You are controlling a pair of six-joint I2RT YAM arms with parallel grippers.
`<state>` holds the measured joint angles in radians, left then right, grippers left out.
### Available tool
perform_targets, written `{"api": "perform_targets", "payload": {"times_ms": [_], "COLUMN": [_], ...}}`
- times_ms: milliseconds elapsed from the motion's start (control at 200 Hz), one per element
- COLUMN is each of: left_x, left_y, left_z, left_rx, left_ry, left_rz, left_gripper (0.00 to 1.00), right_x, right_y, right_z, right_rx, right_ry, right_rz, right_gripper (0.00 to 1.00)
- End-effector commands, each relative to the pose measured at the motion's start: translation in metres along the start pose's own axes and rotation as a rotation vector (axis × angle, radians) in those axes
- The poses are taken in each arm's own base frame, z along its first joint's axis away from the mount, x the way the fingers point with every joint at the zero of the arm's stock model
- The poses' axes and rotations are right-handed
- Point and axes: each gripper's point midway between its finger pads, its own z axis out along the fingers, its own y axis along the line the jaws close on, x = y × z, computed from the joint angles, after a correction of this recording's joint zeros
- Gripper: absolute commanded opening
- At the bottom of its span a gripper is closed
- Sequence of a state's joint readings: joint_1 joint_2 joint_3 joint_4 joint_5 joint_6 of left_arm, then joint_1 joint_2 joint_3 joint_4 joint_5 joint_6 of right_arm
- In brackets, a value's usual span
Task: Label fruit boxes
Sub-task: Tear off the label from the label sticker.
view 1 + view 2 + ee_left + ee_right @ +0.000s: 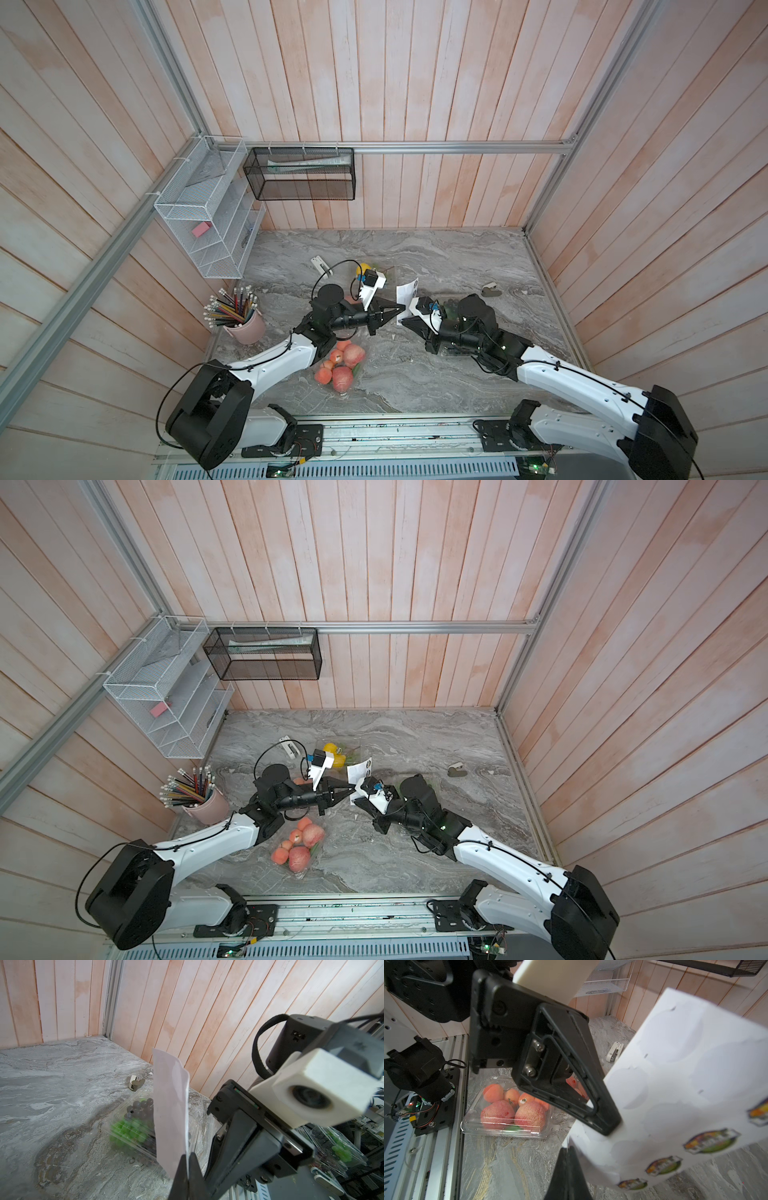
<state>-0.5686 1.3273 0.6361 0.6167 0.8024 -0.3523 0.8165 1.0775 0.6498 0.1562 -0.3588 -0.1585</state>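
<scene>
Here, the left hand (398, 308) is pinched shut on the lower edge of the white sticker sheet (406, 291) and holds it upright above the middle of the marble surface (457, 257). In the left wrist view its fingers (196, 1174) press flat against the paper. The right hand (404, 322) reaches in from 4 o'clock with its tips closed together at the sheet's near corner, seen in the right wrist view (568, 1153). Whether any paper lies between them cannot be told. That view also shows printed stickers (710, 1140) along one edge of the sheet, the rest of it bare backing. All the fruit boxes rest closed on the surface. The apple box (340, 365) sits at 7 o'clock, just beside the left arm. A second apple box (298, 781) is mostly hidden under that arm's wrist, at about 10 o'clock. The yellow-fruit box (336, 754) is at 11 o'clock, and the grape box (133, 1124), with dark and green grapes, lies at 3 o'clock beneath the right arm. A pink cup of pencils (245, 324) stands at the 9 o'clock edge.
</scene>
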Motion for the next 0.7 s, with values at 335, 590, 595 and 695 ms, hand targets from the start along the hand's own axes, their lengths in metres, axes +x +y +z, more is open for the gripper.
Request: {"api": "perform_targets", "payload": {"times_ms": [335,590,595,695], "left_x": [0.001,0.02,0.021,0.035], "left_y": [0.007,0.013,0.013,0.013], "left_z": [0.002,0.004,0.004,0.005], "left_rx": [-0.043,-0.046,-0.046,-0.032], "left_ry": [0.021,0.068,0.069,0.113], "left_rz": [-0.017,-0.055,-0.056,-0.09], "left_gripper": [0.0,0.0,0.0,0.0], "right_x": [-0.006,-0.004,-0.005,-0.009], "right_y": [0.036,0.043,0.043,0.034], "right_z": [-0.014,-0.021,-0.021,-0.025], "right_rx": [-0.168,-0.194,-0.191,-0.139], "right_ry": [-0.012,-0.002,-0.004,-0.032], "right_rz": [0.025,0.075,0.078,0.132], "right_gripper": [0.0,0.0,0.0,0.0]}}
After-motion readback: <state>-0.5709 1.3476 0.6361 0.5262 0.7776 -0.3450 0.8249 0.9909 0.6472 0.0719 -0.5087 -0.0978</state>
